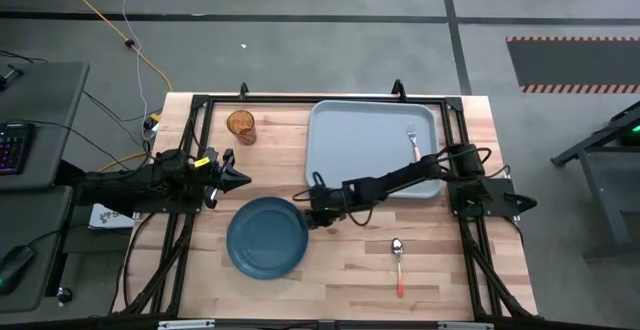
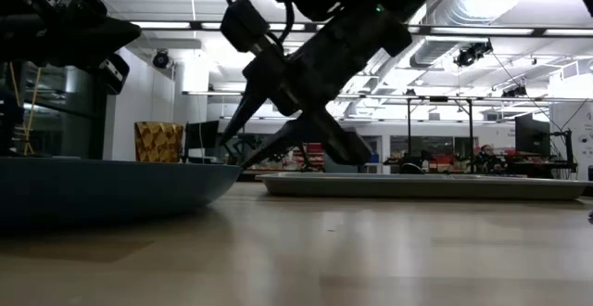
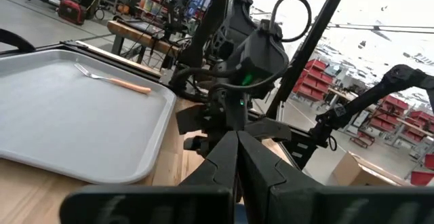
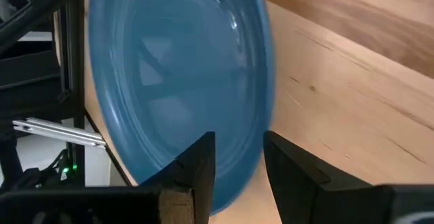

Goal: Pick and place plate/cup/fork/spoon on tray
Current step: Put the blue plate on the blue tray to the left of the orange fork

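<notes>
The teal-blue plate [image 1: 266, 236] lies flat on the table at front centre. My right gripper [image 1: 303, 213] is open at the plate's far right rim; in the right wrist view [image 4: 237, 139] one finger stands over the inside of the rim [image 4: 256, 149] and the other outside it. My left gripper [image 1: 236, 178] is shut and empty, hovering left of the tray, between the cup and the plate. The amber cup [image 1: 241, 126] stands at the far left. The fork [image 1: 412, 145] lies in the grey-blue tray [image 1: 340, 170]. The spoon [image 1: 398, 265] lies on the table at front right. My right gripper comes at the plate slanting down from the table's right and far side, with its open fingers [image 4: 200, 159] on either side of the rim. I cannot tell whether a finger touches the rim. The plate rests on the table.
A black frame rail [image 1: 300, 100] runs around the table's edges. Bare wood lies between the plate and the spoon [image 1: 345, 260] and in front of the tray.
</notes>
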`<state>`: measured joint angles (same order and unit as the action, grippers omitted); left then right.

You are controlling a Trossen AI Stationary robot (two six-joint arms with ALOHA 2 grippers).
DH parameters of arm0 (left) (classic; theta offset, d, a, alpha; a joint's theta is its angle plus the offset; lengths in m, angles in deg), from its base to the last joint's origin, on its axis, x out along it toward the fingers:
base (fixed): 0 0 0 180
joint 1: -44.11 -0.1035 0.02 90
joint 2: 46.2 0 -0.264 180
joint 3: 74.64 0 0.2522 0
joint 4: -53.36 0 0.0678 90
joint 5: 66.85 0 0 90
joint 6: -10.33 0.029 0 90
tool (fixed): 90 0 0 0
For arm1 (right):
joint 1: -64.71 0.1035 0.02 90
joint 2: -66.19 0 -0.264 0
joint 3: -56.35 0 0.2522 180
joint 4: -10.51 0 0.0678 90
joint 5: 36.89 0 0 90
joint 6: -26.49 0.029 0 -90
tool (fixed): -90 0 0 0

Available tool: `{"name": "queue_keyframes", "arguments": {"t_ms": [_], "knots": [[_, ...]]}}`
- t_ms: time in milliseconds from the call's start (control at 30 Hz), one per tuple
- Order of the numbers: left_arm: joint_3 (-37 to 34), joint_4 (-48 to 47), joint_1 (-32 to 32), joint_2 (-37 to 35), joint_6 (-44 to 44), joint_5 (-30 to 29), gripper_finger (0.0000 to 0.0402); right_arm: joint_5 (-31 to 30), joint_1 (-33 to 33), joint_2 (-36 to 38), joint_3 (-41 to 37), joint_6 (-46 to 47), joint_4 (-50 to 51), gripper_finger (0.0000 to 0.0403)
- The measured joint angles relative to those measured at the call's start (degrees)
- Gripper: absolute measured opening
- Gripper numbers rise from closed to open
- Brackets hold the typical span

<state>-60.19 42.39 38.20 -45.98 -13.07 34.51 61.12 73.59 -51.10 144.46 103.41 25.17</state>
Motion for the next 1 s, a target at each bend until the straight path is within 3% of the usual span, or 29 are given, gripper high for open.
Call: {"name": "queue_keyframes", "arguments": {"t_ms": [233, 1000], "knots": [[0.0, 0.0, 0.0, 0.0, 0.0, 0.0, 0.0, -0.3, 0.0, -1.5, 0.6, -0.3, 3.2, 0.0118], [0.0, 0.0, 0.0, 0.0, 0.0, 0.0, 0.0, -1.2, 0.2, -3.6, 0.6, 2.8, -1.8, 0.0103]]}}
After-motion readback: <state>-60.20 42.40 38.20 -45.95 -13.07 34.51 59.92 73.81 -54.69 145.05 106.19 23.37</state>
